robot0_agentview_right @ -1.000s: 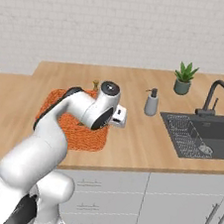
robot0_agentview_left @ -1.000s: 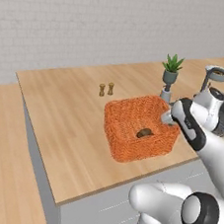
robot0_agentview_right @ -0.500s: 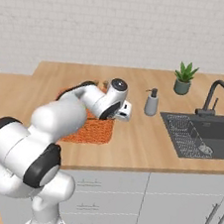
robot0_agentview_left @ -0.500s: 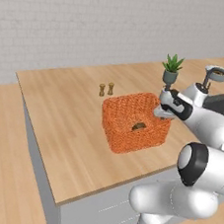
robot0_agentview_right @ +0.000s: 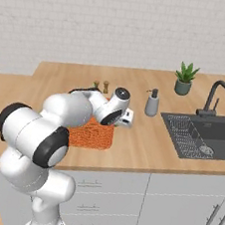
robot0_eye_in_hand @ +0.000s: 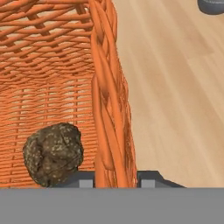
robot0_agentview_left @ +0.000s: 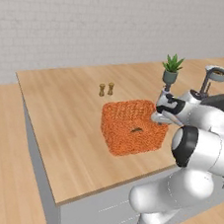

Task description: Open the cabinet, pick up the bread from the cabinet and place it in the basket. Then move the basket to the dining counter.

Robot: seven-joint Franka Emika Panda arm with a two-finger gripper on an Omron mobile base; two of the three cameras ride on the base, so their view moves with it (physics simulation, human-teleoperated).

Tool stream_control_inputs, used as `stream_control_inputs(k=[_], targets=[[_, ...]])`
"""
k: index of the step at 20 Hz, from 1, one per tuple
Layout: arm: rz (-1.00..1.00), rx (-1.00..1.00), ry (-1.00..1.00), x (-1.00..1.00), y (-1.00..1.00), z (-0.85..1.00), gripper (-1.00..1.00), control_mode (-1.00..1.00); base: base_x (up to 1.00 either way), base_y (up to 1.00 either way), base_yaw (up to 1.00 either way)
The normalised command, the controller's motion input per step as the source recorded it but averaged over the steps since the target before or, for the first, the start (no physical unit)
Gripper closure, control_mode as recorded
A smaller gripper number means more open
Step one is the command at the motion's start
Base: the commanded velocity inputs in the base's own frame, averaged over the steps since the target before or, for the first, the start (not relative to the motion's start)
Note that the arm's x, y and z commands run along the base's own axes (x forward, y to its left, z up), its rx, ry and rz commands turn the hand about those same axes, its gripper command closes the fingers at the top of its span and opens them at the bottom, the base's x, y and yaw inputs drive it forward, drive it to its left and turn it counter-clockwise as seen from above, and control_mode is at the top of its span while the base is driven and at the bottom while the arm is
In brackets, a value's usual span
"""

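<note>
On the light-wood tabletop (robot0_agentview_left: pixel 62 128) the orange woven basket (robot0_agentview_left: pixel 132 127) is sitting upright, and the white arm is reaching over to its right-hand wall. Seen from the hand camera, the fingers (robot0_eye_in_hand: pixel 114 180) are straddling the braided rim of that wall, one tip inside the basket (robot0_eye_in_hand: pixel 48 78) and one outside, partly closed and pinching the wall between them. Down on the basket floor a dark, lumpy brown bread roll (robot0_eye_in_hand: pixel 53 154) is lying just beside the gripped wall; from the left base camera it is showing as a small dark patch (robot0_agentview_left: pixel 136 130) through the mesh. From the right base camera the arm's bulky white links are covering much of the basket (robot0_agentview_right: pixel 92 134), with the hand (robot0_agentview_right: pixel 125 117) poking out at the basket's far corner. Behind the basket two small brown shakers (robot0_agentview_left: pixel 106 89) are standing side by side, well apart from it. Farther along the tabletop a grey soap dispenser (robot0_agentview_right: pixel 152 103) is standing near the dark sink (robot0_agentview_right: pixel 202 134) with its black faucet (robot0_agentview_right: pixel 216 98), and a potted green plant (robot0_agentview_right: pixel 184 78) is sitting toward the back edge.
</note>
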Motion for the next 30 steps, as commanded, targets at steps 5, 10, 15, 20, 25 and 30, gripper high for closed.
stream_control_inputs(k=[5,10,15,20,25,30], targets=[[0.0,0.0,0.0,0.17,0.0,-0.41,1.0,-1.0,0.0,0.0,0.0],[0.0,0.0,-0.09,-0.06,0.01,0.2,-1.0,-1.0,0.0,0.0,0.0],[0.0,0.0,-0.11,-0.17,0.04,0.44,-1.0,-1.0,0.0,0.0,0.0],[0.0,0.0,-0.13,-0.65,0.23,0.7,-1.0,-1.0,0.0,0.0,0.0],[0.0,0.0,-0.08,-0.94,0.56,0.94,-1.0,-1.0,0.0,0.0,0.0],[0.0,0.0,-0.09,-1.0,0.34,1.0,-1.0,-1.0,0.0,0.0,0.0]])
